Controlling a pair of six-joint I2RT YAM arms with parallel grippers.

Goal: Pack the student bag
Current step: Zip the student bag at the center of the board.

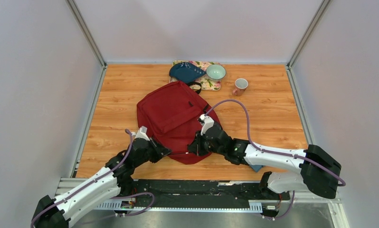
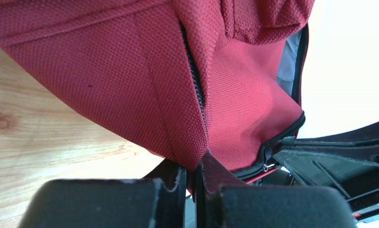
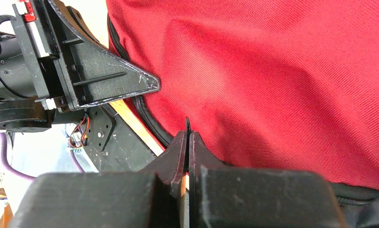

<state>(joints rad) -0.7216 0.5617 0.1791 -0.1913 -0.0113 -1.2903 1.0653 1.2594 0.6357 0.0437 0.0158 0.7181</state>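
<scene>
The student bag [image 1: 171,116], a large dark red backpack, lies flat in the middle of the wooden table. My left gripper [image 1: 162,151] is at its near left edge and is shut on a fold of the red fabric [image 2: 187,142] beside a black zipper [image 2: 195,90]. My right gripper [image 1: 193,145] is at the bag's near edge, close to the left one. It is shut on a thin black zipper pull [image 3: 187,124] that pokes out between its fingertips. The red fabric [image 3: 282,80] fills the right wrist view. The bag's inside is hidden.
At the far edge a floral mat [image 1: 209,85] holds a dark blue pouch [image 1: 185,72] and a pale green bowl [image 1: 216,71]. A pink cup [image 1: 240,86] stands to its right. A bit of a blue thing [image 1: 255,167] shows under my right arm. Grey walls enclose the table.
</scene>
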